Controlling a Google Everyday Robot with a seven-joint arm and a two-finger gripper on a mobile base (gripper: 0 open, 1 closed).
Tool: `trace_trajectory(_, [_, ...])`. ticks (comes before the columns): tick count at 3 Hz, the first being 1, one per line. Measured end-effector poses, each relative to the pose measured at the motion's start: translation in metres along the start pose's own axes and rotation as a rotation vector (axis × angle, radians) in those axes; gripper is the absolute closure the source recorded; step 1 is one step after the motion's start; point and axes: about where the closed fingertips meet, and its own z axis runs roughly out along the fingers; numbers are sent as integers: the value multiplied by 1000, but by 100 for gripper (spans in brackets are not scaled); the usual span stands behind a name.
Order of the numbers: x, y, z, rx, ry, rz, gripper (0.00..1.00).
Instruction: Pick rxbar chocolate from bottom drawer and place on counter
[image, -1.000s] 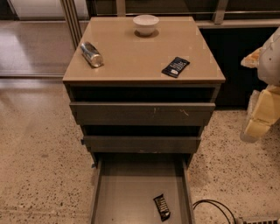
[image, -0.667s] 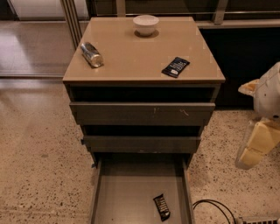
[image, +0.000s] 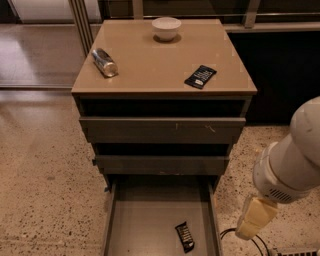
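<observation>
The rxbar chocolate (image: 184, 236), a slim black bar with white lettering, lies on the grey floor of the open bottom drawer (image: 140, 225), near its front right. The tan counter (image: 150, 60) tops the cabinet. My gripper (image: 255, 218) shows as a cream-coloured part hanging below the white arm at the right edge. It is outside the drawer, to the right of its side wall, roughly level with the bar and apart from it.
On the counter lie a wider black packet with a white label (image: 200, 76), a silver can on its side (image: 104, 62) and a white bowl (image: 166, 28). Two drawers above stand slightly open. A black cable (image: 235, 235) lies on the speckled floor by the gripper.
My arm and gripper have moved down and toward the front, along the right side of the cabinet. The bar and the counter items have not moved.
</observation>
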Motion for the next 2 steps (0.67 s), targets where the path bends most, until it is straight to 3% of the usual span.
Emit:
trace_trajectory(1, [13, 30, 60, 8, 116, 14, 0])
trace_trajectory(2, [57, 63, 122, -46, 224, 93, 0])
